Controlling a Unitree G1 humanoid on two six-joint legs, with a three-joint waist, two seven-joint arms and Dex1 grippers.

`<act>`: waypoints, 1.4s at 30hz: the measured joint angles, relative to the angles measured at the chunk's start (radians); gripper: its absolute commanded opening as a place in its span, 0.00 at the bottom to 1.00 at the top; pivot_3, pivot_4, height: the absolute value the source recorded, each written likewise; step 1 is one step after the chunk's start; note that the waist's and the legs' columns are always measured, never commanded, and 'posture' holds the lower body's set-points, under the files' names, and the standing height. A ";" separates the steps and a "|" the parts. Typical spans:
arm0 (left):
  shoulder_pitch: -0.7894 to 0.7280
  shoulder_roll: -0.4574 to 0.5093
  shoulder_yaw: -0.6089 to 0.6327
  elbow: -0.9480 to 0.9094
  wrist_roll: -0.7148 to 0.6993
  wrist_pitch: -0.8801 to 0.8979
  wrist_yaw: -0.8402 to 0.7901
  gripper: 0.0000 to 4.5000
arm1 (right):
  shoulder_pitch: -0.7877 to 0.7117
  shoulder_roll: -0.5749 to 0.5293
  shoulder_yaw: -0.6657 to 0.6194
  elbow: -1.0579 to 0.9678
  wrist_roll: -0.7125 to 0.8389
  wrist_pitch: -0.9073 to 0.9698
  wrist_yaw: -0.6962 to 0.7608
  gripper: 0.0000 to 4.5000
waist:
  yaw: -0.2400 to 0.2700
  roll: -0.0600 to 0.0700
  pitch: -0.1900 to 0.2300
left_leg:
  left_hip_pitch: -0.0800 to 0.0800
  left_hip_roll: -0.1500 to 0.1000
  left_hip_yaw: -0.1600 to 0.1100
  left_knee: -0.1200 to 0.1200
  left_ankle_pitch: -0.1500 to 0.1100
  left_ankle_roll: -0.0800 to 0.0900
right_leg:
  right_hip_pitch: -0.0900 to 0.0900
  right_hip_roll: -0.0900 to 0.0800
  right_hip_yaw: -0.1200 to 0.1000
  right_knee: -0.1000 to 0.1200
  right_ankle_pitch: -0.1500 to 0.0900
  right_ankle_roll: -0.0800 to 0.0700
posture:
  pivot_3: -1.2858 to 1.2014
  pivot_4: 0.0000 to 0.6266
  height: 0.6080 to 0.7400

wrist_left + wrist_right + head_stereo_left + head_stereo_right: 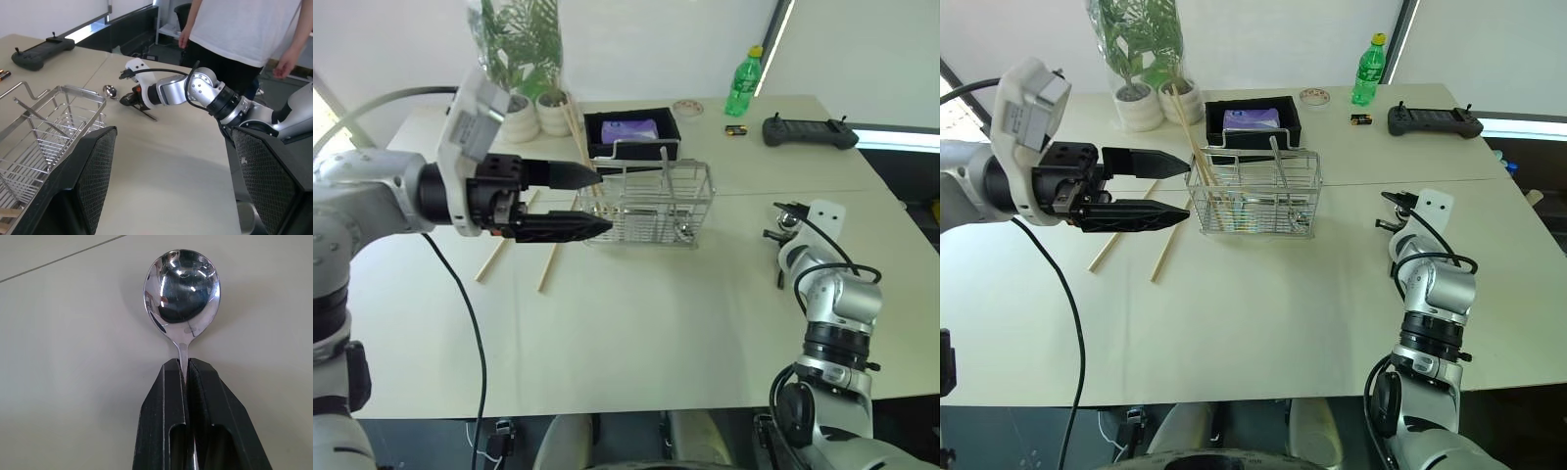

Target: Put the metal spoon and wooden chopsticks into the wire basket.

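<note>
My right gripper [186,364] is shut on the slim handle of the metal spoon [182,286], whose round bowl rests on the table at the right [109,90]. The wire basket [651,217] stands mid-table. Pale wooden chopsticks [1185,122] lean inside the basket's left end, sticking out above its rim. Two more chopsticks [499,250] lie flat on the table to its left. My left gripper [602,202] hangs open in the air just left of the basket, pointing toward it, with nothing between its fingers.
Behind the basket sits a black tray [631,145] holding a purple packet. Potted plants [524,108] stand at the back left. A green bottle [742,83], a tape roll [687,108] and a black controller [808,132] lie at the back right. A person [244,29] stands past the table's right edge.
</note>
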 measured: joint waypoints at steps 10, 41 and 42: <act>0.001 0.000 0.002 0.001 0.006 -0.001 0.001 0.87 | -0.146 -0.171 0.161 -0.071 -0.015 -0.297 0.244 0.01 | -0.015 0.005 0.005 | -0.001 0.000 0.001 -0.001 0.000 0.000 | -0.002 0.001 0.001 0.000 0.002 0.004 | 0.52 0.24 0.80; 0.027 0.039 0.050 0.001 0.020 0.000 0.008 0.87 | -0.259 0.117 0.312 0.053 0.206 -0.634 0.466 0.16 | -0.021 0.003 0.005 | -0.001 0.000 -0.001 -0.002 0.000 -0.001 | -0.003 0.001 0.000 0.001 0.002 0.004 | 0.52 0.24 0.80; 0.021 0.039 0.050 0.001 0.020 0.001 0.008 0.87 | -0.252 0.121 0.312 0.071 0.193 -0.656 0.462 0.24 | -0.021 0.003 0.005 | -0.001 0.000 -0.001 -0.003 0.000 -0.001 | -0.003 0.001 0.000 0.001 0.002 0.004 | 0.52 0.24 0.80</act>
